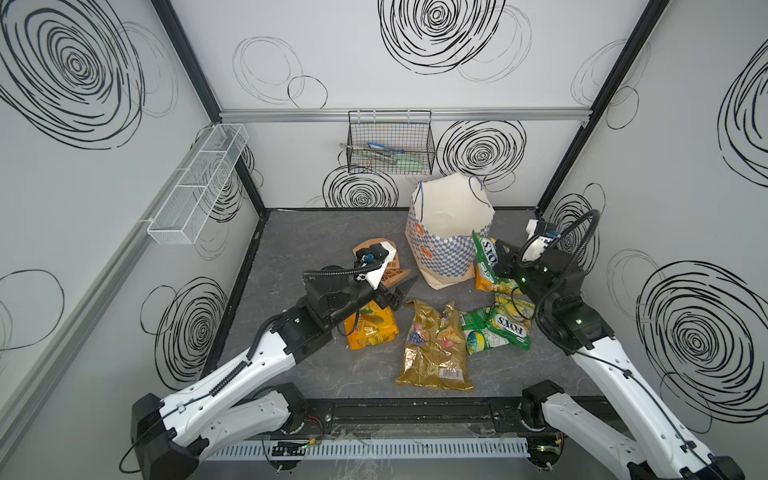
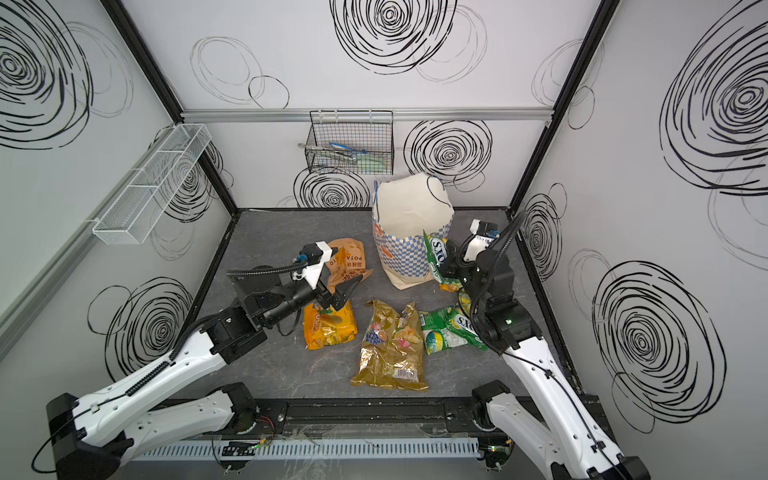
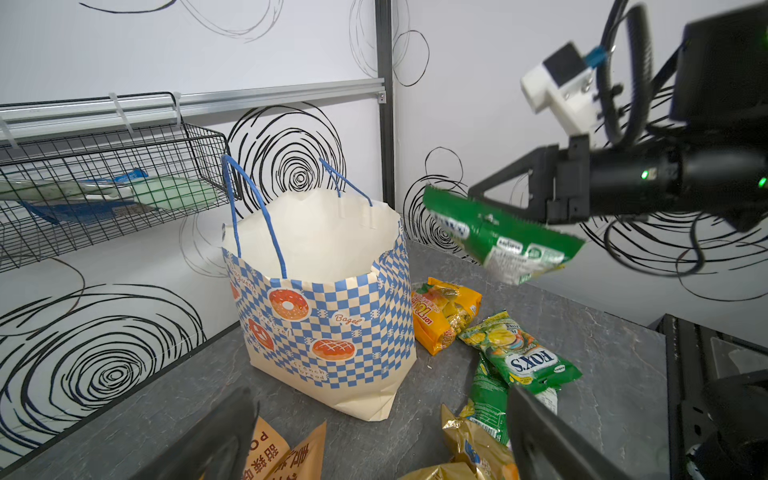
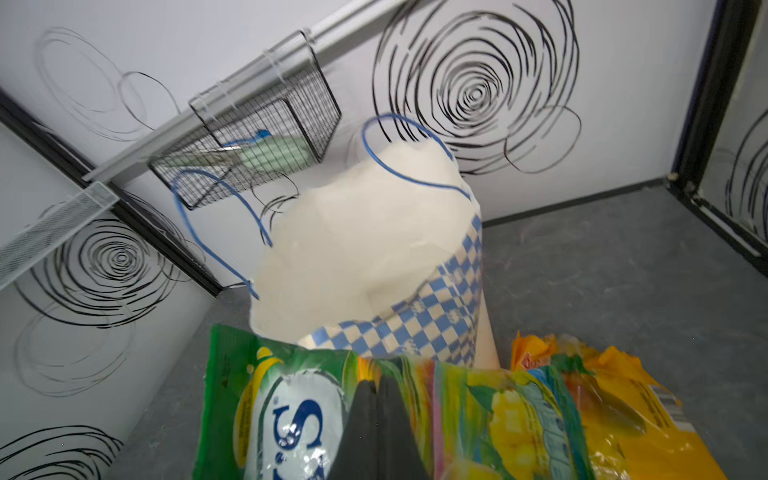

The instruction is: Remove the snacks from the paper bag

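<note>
The paper bag stands upright and open at the back of the table; its inside shows only cream paper. Just right of its rim, my right gripper is shut on a green Fox's packet, held in the air. Several snacks lie on the table: a large gold packet, an orange-yellow one, green Fox's bags, another orange packet and a tan potato bag. My left gripper hangs open and empty between the potato bag and the orange-yellow packet.
A black wire basket with tools hangs on the back wall above the bag. A white mesh shelf runs along the left wall. Black frame posts stand in the rear corners, and a black rail borders the table's front edge.
</note>
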{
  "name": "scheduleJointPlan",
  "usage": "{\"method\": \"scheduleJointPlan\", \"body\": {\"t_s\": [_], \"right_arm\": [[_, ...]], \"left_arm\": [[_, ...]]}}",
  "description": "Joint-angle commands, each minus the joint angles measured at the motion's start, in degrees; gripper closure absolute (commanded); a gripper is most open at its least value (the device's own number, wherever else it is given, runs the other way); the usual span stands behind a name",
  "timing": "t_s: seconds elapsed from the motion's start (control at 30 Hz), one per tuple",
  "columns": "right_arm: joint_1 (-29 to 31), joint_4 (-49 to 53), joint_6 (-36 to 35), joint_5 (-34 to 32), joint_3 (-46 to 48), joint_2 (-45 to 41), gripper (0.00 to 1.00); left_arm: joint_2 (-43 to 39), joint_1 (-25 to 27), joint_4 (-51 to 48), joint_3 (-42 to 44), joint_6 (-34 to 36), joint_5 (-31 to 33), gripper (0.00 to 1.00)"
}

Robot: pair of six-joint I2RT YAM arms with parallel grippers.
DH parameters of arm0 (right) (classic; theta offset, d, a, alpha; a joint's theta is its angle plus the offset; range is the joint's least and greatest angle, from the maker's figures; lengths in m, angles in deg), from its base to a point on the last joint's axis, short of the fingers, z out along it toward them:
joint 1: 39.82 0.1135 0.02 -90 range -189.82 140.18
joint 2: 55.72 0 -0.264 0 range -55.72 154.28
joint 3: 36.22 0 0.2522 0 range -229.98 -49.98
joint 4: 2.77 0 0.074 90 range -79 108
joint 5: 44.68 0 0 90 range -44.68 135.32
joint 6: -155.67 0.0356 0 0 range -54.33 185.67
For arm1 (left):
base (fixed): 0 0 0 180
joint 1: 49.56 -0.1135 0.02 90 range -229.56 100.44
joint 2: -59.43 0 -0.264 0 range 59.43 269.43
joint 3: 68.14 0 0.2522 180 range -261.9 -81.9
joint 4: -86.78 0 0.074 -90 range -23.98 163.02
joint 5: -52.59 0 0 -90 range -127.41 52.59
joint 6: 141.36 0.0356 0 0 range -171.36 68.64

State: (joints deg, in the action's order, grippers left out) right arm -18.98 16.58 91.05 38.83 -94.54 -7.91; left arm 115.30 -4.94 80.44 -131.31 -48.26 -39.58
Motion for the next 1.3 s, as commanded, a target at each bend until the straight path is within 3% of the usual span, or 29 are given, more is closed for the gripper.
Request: {"method": "scheduleJointPlan", "body": {"t_s": [0.0,0.13,0.37,0.47,0.53,0.63,0.73,0.93,1.07,1.2,1.27], "right_arm": [[-0.71,-9.12,3.86,-1.16,6.42,1.02,1.00],[-0.94,-15.58,4.80,-0.55,12.58,5.88,1.00],[-0.89,-20.05,8.42,1.27,16.55,13.08,0.98],[-0.91,-20.13,8.47,2.93,16.78,15.28,0.93],[-0.90,-19.03,7.99,4.47,16.24,16.20,0.82],[-0.98,-15.20,6.94,4.42,14.40,15.92,0.72],[-1.19,-12.46,5.63,3.15,12.96,13.15,0.63],[-2.30,-13.83,1.75,-8.10,14.01,3.09,0.23],[-8.05,-17.01,-2.30,-12.62,15.87,1.33,0.09],[-17.18,-21.65,-4.04,-9.58,18.25,4.93,0.00],[-21.29,-28.29,-4.32,-5.48,21.04,7.79,0.01]], "left_arm": [[1.03,0.27,2.21,-0.60,1.17,0.78,0.04],[2.83,0.30,1.89,-0.77,1.95,-2.72,0.04],[9.24,4.51,-0.10,-2.62,4.59,-21.49,0.04],[11.14,8.89,-0.32,-2.16,6.29,-21.67,0.04],[11.86,11.04,-0.42,-1.84,7.21,-20.68,0.04],[12.00,13.56,-0.25,-1.68,7.40,-17.84,0.04],[10.32,14.16,3.16,0.42,3.26,-15.20,0.04],[2.77,12.22,7.57,7.02,-6.32,6.54,0.04],[-3.80,3.01,9.11,12.72,-14.29,20.83,0.04],[-9.41,-9.43,11.90,18.75,-14.48,31.33,0.04],[-11.02,-17.05,11.46,20.91,-16.86,32.27,0.04]]}}
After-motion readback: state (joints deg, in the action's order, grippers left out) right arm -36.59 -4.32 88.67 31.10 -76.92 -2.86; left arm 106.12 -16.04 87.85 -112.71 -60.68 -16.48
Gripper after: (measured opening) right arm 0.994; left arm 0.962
